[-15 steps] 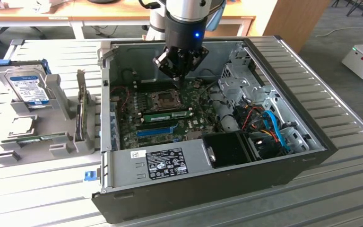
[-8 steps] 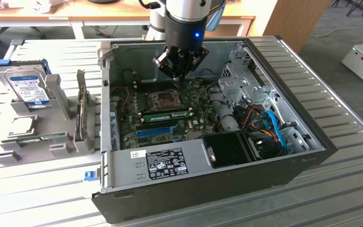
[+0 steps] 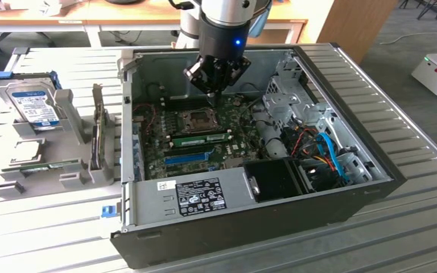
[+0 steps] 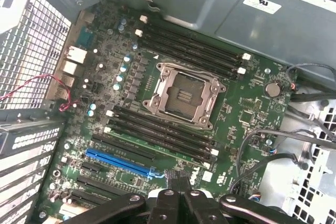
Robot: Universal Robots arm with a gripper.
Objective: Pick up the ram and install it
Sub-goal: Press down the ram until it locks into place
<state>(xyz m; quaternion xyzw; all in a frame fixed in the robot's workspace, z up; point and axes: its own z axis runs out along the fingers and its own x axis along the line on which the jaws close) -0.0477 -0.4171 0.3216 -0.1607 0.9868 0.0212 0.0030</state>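
**Exterior view: gripper over the motherboard, ram seated in a slot**

Exterior view shows the gripper hanging inside the open computer case, just above the CPU socket. Its fingers are pinched together with nothing between them. The ram, a thin green stick, lies in a slot just beyond the socket on the side toward the camera, below the fingertips and apart from them. In the wrist view the closed gripper points at the board near the blue slot, with the ram lying among the dark memory slots beside the socket.
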